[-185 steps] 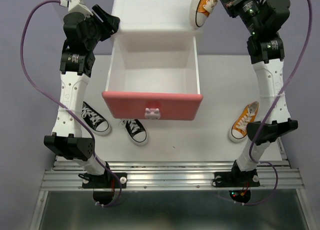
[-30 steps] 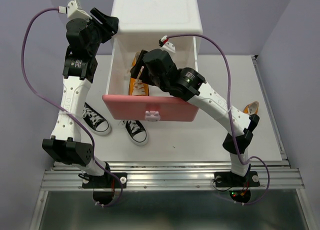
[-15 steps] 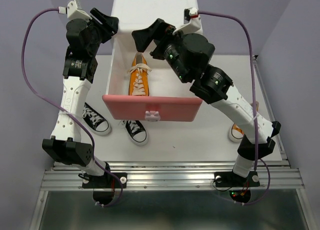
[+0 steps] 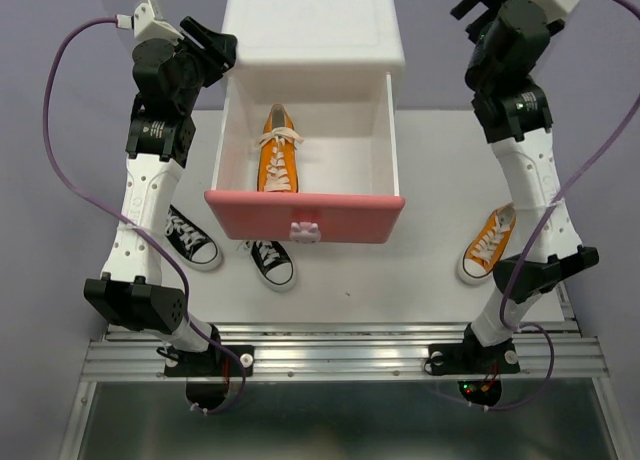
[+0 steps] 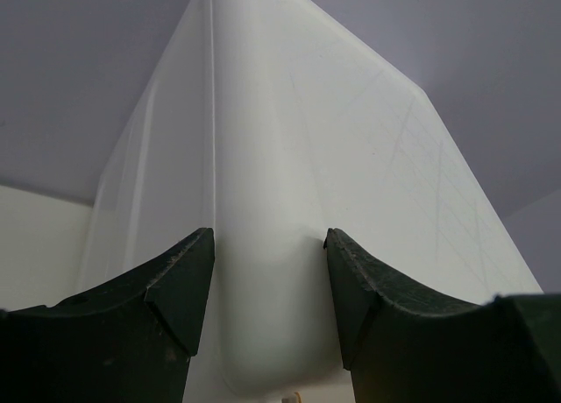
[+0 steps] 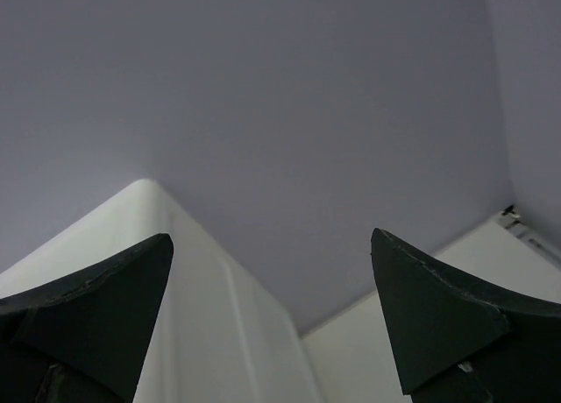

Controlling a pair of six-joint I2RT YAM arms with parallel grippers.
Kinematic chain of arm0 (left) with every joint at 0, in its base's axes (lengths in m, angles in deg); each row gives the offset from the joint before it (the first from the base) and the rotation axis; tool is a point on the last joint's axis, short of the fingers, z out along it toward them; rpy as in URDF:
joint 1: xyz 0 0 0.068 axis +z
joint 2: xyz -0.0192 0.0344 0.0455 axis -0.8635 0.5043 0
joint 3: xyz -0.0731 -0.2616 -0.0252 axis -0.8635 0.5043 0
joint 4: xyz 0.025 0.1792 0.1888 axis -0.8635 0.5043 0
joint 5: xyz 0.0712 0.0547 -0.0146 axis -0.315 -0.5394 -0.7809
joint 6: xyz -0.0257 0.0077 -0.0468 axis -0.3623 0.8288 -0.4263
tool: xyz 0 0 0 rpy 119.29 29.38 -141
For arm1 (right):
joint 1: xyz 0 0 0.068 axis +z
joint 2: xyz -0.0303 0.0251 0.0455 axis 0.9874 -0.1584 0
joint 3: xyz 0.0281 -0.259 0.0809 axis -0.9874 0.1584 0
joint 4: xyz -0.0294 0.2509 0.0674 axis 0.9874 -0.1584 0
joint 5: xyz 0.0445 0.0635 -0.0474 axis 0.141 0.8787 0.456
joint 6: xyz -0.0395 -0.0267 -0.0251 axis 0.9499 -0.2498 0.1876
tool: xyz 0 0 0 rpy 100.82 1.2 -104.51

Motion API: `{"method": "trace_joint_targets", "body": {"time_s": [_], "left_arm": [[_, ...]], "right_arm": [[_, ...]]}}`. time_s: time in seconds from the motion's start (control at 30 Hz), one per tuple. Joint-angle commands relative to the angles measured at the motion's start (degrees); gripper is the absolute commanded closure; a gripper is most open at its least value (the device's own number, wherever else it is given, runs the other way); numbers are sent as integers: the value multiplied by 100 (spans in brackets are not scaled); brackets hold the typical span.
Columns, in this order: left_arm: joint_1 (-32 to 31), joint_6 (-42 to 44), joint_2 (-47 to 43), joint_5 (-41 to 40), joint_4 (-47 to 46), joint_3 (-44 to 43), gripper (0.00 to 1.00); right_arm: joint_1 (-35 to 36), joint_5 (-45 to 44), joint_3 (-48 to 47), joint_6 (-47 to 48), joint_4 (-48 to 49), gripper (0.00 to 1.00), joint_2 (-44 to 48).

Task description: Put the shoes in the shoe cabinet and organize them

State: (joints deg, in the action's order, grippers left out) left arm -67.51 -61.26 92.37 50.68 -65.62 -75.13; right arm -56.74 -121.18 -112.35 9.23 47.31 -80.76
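Note:
The white shoe cabinet (image 4: 310, 25) stands at the back with its pink drawer (image 4: 250, 210) pulled out. One orange shoe (image 4: 279, 160) lies inside the drawer on its left side, toe toward the front. The other orange shoe (image 4: 487, 245) lies on the table at the right. Two black shoes (image 4: 190, 237) (image 4: 270, 263) lie near the left end of the drawer front. My left gripper (image 4: 215, 45) (image 5: 269, 236) is shut on the cabinet's (image 5: 289, 158) front left corner. My right gripper (image 4: 480, 0) (image 6: 272, 245) hangs open and empty, high beside the cabinet's (image 6: 175, 272) right rear.
The white table (image 4: 430, 170) ends at a metal rail (image 4: 340, 355) by the arm bases. Purple walls close in the back and sides. The right arm's lower link passes just right of the orange shoe on the table.
My right gripper opened, left the orange shoe in the drawer, and rose out and swung to the cabinet's right rear. The left gripper has not moved.

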Motion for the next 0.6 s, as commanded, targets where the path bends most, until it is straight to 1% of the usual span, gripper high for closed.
{"method": "trace_joint_targets", "body": {"time_s": [0.0,0.03,0.1,0.13,0.17,0.2,0.23,0.27,0.33,0.37,0.47,0.57], "left_arm": [[-38,418,249,-12,1732,431,38],[-38,427,232,-12,1732,423,38],[-38,453,232,-21,1732,423,38],[-38,462,232,-21,1741,423,38],[-38,471,232,-30,1741,405,38],[-29,497,240,-30,1750,396,38],[-38,506,249,-30,1759,388,38],[-29,515,249,-21,1767,379,38],[-47,532,249,-21,1776,387,38],[-47,541,232,-12,1750,414,38],[-47,532,205,14,1715,501,38],[-82,523,179,5,1662,598,38]], "right_arm": [[-1031,431,-86,-719,-640,0,202],[-1608,894,-52,-1322,-1270,0,210],[-1964,1091,124,-1635,-1844,0,245],[-2114,1144,238,-1784,-2413,0,298],[-2341,1145,509,-1855,-2688,0,333],[-2466,1215,685,-2004,-3187,0,447],[-2589,1276,879,-2092,-3401,0,517],[-2842,1346,1333,-2163,-3577,0,588],[-3072,1531,1836,-2216,-3928,0,746],[-3239,1549,2326,-2199,-3991,0,877],[-3407,1567,3118,-2093,-4220,0,1045],[-3618,1698,3603,-2067,-4440,0,1080]]}}
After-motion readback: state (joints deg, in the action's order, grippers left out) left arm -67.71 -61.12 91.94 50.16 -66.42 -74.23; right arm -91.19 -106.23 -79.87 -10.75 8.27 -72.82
